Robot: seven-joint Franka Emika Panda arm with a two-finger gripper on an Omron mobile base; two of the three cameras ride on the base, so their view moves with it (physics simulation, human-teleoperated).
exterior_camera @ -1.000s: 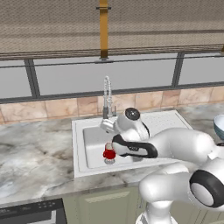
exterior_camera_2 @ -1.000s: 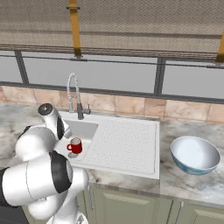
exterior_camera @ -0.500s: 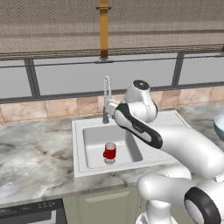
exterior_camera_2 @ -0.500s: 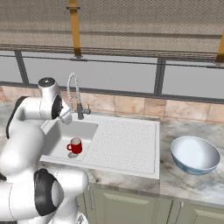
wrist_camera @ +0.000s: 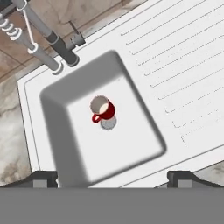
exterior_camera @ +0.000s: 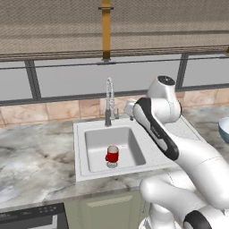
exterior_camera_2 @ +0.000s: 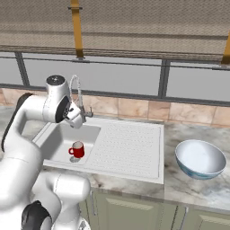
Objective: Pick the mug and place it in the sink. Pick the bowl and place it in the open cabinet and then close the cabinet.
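Note:
The red mug [exterior_camera: 112, 155] [exterior_camera_2: 77, 149] stands upright on the floor of the white sink [exterior_camera: 82, 132], beside the round drain, with its handle free. In the hand view the mug [wrist_camera: 102, 109] lies far below, in the middle of the sink's basin [wrist_camera: 131, 144]. My gripper [wrist_camera: 113, 179] hangs open and empty well above the basin, close to the faucet, and is seen as the hand [exterior_camera: 130, 108] [exterior_camera_2: 75, 119]. The white and blue-green bowl [exterior_camera_2: 200, 159] [exterior_camera: 224, 127] sits on the counter to the right of the drainboard. The cabinet is below the counter.
A chrome spring-neck faucet [exterior_camera: 109, 100] [exterior_camera_2: 77, 92] [wrist_camera: 48, 39] rises behind the basin, near my hand. The ribbed drainboard [exterior_camera_2: 130, 143] lies between basin and bowl. Marble counter [exterior_camera: 36, 156] runs to both sides, with windows behind it.
My arm has lifted up out of the basin and away from the mug, which stays standing in the sink. The jaws have stayed open.

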